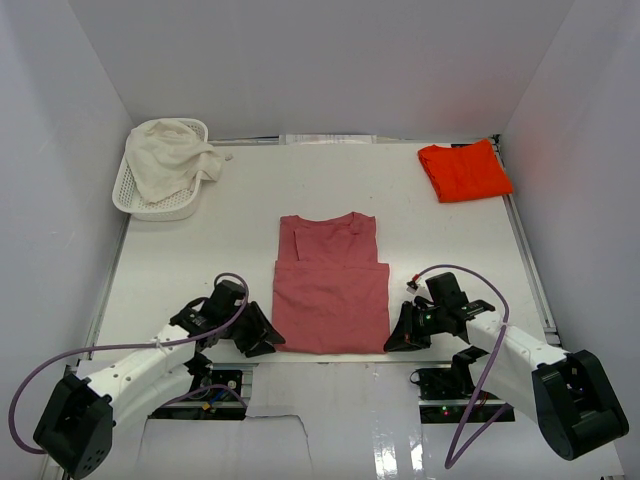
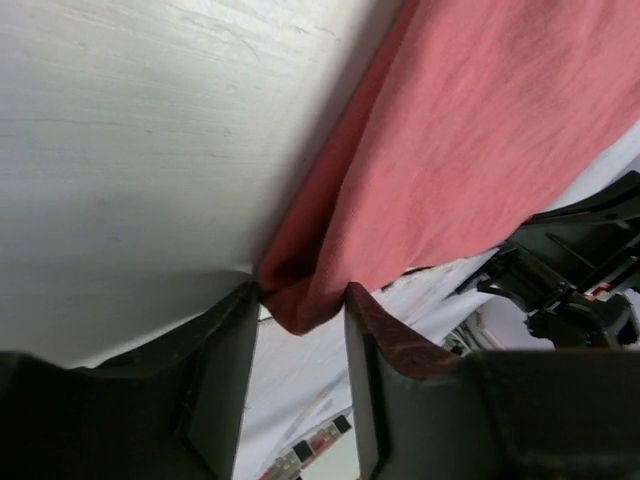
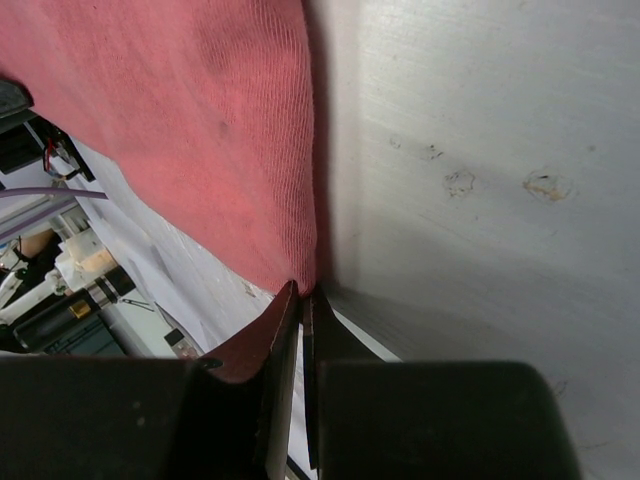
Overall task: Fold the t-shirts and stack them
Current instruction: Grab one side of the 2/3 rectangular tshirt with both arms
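The dusty rose-red t-shirt (image 1: pixel 330 290) lies flat in the middle of the table, its sides folded in and its collar at the far end. My left gripper (image 1: pixel 272 340) is at its near left corner. In the left wrist view the jaws (image 2: pixel 300 295) stand open with the corner of the shirt (image 2: pixel 460 150) between the fingertips. My right gripper (image 1: pixel 392 340) is at the near right corner. In the right wrist view it (image 3: pixel 303 292) is shut on the edge of the shirt (image 3: pixel 180 120). The orange-red t-shirt (image 1: pixel 465 170) lies folded at the back right.
A white lattice basket (image 1: pixel 130 190) stands at the back left with a white cloth (image 1: pixel 170 155) heaped in it. White walls close in the table on three sides. The arm bases and cables sit along the near edge.
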`<state>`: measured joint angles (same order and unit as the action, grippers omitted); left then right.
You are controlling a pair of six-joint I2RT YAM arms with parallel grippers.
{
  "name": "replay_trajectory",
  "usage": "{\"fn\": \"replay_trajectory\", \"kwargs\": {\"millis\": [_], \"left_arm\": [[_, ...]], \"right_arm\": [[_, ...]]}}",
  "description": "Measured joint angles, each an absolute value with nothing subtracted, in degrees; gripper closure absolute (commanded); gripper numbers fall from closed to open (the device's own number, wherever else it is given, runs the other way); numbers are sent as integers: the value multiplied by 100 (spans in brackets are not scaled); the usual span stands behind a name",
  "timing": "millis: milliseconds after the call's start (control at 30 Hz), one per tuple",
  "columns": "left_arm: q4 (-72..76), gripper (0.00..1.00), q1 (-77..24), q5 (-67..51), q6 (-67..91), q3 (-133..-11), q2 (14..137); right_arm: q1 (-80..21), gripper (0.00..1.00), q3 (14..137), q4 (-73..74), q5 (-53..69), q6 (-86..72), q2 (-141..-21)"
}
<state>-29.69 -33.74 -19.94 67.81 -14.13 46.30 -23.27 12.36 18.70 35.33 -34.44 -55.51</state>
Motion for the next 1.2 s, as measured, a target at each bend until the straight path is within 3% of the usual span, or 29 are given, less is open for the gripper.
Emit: {"fn": "replay_trajectory", "kwargs": {"millis": [67,133,167,233,300,633,1200], "left_arm": [[-2928,63,-3389,-1933,6814,-1367,4635],[-2856,68,-3393,-1900,6866,-1299,4633],[-2805,78,-3393,-1898,6882,-1271,4630],[-2740,84,-3395,-1863,6912,-1229,4628],[-2689,100,-3395,-1868,6932,-1214,4628],[-2749,100,-3398,-1870,6890,-1280,4652],[-3900,100,-3400,-1138,6429,-2683,4978]], "right_arm": [[-2327,92,1236,1870,3535,-3433,-5548],[-2327,92,1238,1872,3535,-3424,-5548],[-2327,92,1238,1874,3533,-3413,-5544],[-2327,92,1247,1894,3531,-3406,-5529],[-2329,92,1269,1935,3509,-3387,-5511],[-2327,92,1754,2390,3470,-3148,-5483],[-2327,92,2392,2755,3756,-2832,-5605]]}}
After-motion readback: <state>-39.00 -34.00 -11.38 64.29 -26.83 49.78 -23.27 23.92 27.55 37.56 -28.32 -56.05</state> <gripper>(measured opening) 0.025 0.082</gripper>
